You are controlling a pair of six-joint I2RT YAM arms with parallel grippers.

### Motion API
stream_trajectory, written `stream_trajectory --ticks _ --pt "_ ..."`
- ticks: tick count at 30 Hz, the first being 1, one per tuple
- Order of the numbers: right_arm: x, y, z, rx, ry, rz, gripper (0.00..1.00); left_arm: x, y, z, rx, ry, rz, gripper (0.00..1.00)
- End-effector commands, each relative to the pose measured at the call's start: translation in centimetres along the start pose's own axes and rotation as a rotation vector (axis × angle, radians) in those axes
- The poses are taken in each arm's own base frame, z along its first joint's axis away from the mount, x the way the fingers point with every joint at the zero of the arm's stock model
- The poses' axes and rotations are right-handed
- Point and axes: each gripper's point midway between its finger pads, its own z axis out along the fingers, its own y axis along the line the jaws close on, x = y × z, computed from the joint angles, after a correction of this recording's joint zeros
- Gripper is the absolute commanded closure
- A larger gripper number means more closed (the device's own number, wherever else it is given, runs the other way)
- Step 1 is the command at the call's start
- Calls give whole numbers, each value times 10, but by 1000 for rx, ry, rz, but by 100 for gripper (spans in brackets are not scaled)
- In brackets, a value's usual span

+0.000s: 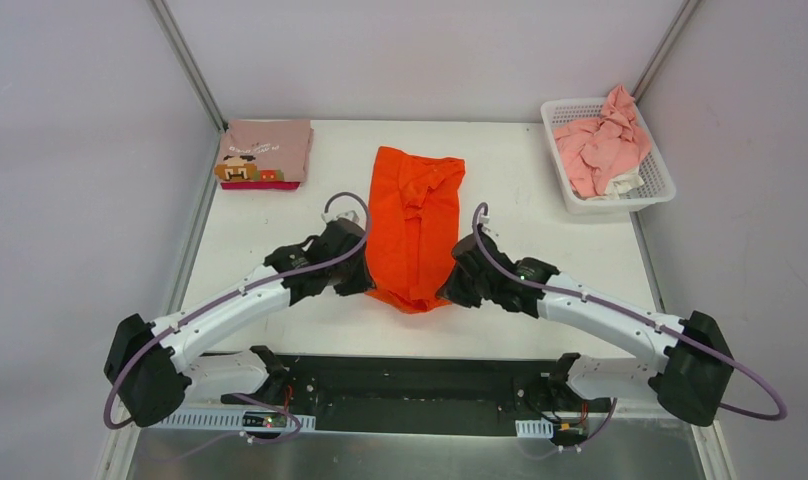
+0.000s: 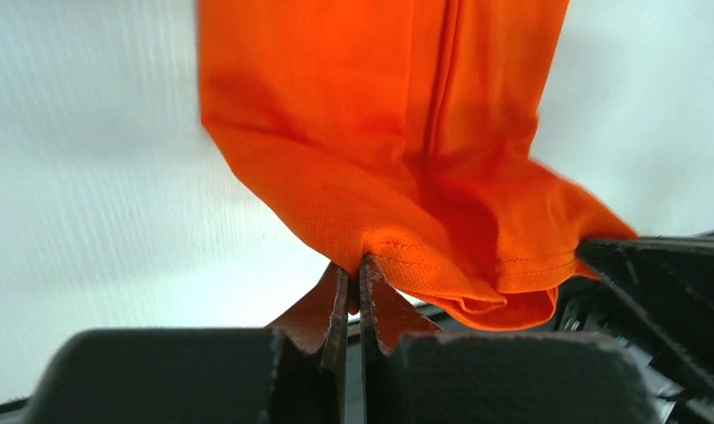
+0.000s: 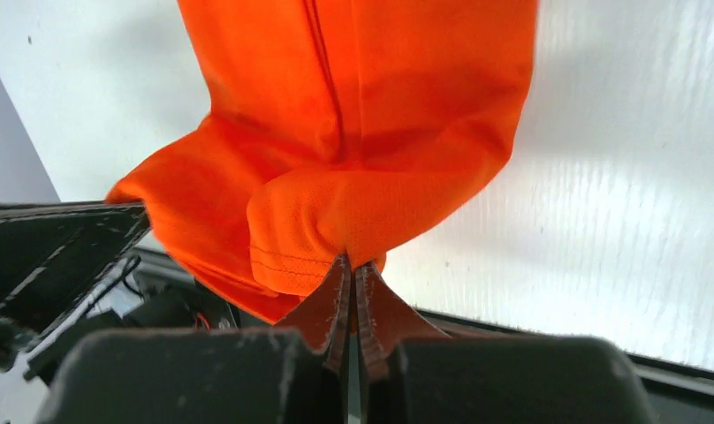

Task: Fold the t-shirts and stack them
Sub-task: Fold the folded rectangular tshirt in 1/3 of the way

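Middle: the orange shirt point(image 1: 415, 225) lies lengthwise on the table point(image 1: 540, 255), splitting it into a left and a right side.
Near strip: the left gripper point(image 1: 363, 278) and right gripper point(image 1: 452, 288) each pinch a near corner of the shirt, and the left arm point(image 1: 230, 305) and right arm point(image 1: 600, 315) slant across behind them.
Far left corner: folded shirts point(image 1: 267, 152) are stacked beside the wall point(image 1: 80, 150).
Far right corner: a basket point(image 1: 630, 203) holds pink shirts point(image 1: 600, 150) heaped above its rim.
Left lane: bare table between the folded shirts, orange shirt and left arm.
Right lane: a wider bare stretch between the orange shirt and basket.
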Motion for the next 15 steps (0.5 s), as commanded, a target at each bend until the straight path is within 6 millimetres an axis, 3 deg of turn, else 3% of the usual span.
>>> stream_trajectory --ticks 1,6,15 --pt "-41 11 2 22 -87 -48 100 -56 -3 -3 -60 -128 -1 100" --pt "-87 25 9 11 -156 -6 100 -92 -3 7 -94 -150 -16 100" --pt "-135 37 31 -7 -148 30 100 -137 -3 34 -135 -139 -18 100"
